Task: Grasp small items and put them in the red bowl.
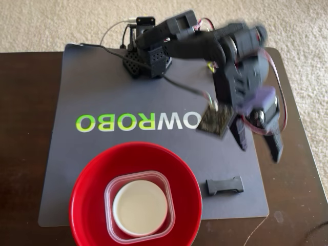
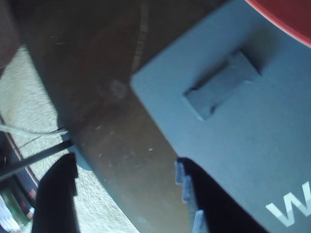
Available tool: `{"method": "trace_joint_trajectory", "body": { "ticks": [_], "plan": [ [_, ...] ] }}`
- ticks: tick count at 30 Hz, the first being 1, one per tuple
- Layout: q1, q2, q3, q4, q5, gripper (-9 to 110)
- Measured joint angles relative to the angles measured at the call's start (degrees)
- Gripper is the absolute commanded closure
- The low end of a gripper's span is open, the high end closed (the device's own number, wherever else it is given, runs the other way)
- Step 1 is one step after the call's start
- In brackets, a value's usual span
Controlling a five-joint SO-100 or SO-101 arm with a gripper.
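Soft daylight, arm motion-blurred, wrist view hazy

In the fixed view, the grey mat (image 1: 102, 169) on the tabletop (image 1: 25, 154) carried large lettering (image 1: 138, 122) that appeared upside down, reading "OWROBO" as seen: the left letters "ROBO" were yellow-green and the right letters "OW" were white, with anything further right hidden behind the arm. In the wrist view, only part of a white "W" (image 2: 291, 211) stood on the mat (image 2: 252, 145) at the lower right corner. No other writing could be read.
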Motion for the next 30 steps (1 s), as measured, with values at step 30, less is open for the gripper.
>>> {"method": "trace_joint_trajectory", "body": {
  "ticks": [30],
  "plan": [
    [4.3,-28.1,-9.5,-0.4,-10.4,101]
  ]
}}
